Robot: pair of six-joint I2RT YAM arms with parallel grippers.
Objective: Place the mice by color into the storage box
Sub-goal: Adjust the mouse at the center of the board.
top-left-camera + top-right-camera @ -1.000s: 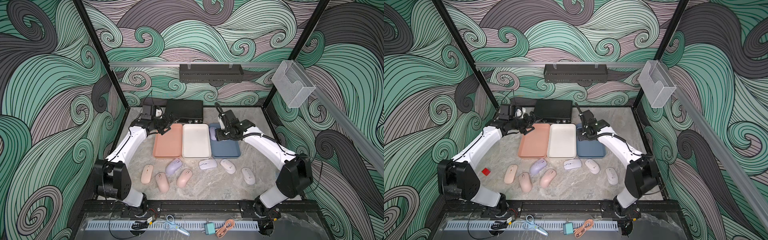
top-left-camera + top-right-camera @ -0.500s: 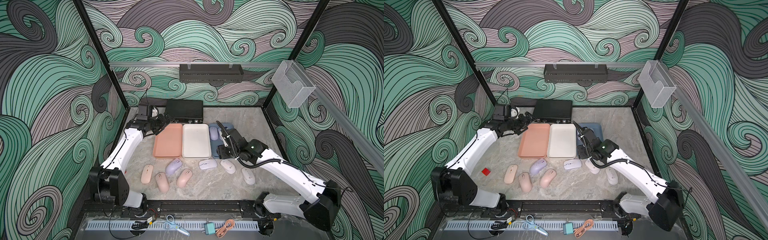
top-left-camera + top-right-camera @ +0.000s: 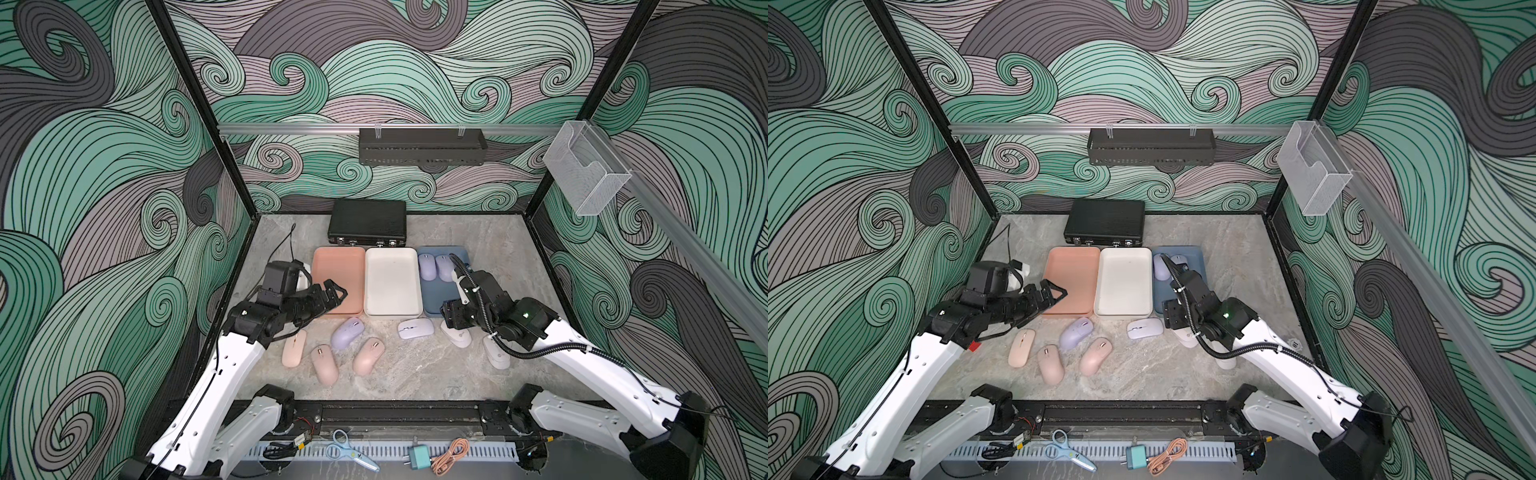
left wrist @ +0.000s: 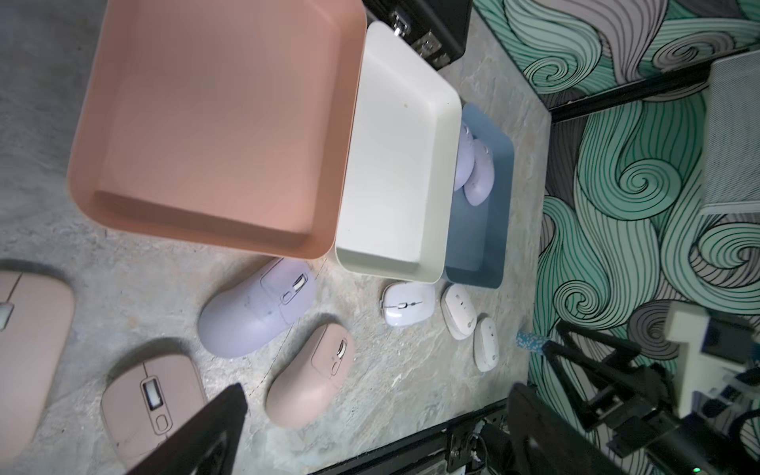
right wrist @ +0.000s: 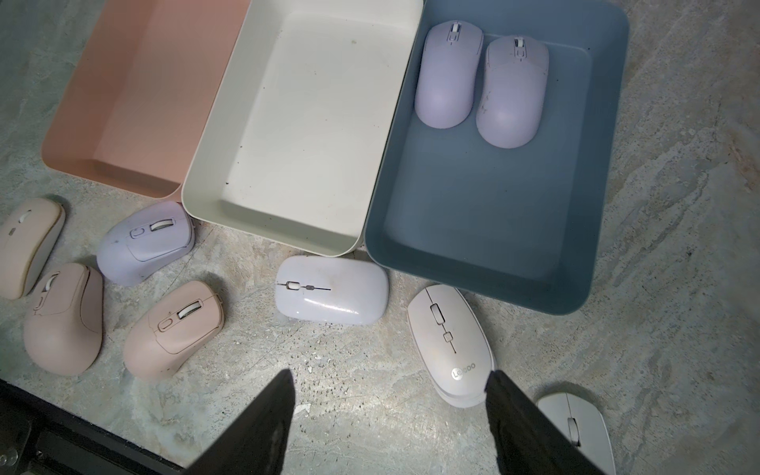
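Entry: whitish oval plastic mouse with logo (image 5: 450,341), lying on the marbled table (image 5: 678,246) just ahead of our right gripper (image 5: 390,376), beside one fingertip. Its long axis is slanting toward the slate-blue plastic tray (image 5: 493,205). We are holding those jaws apart and empty. Our left gripper (image 4: 376,390), also spread and empty, is hovering farther off.

Right gripper (image 5: 390,378) off blue tray (image 5: 473,214), left gripper (image 3: 337,291) retracted
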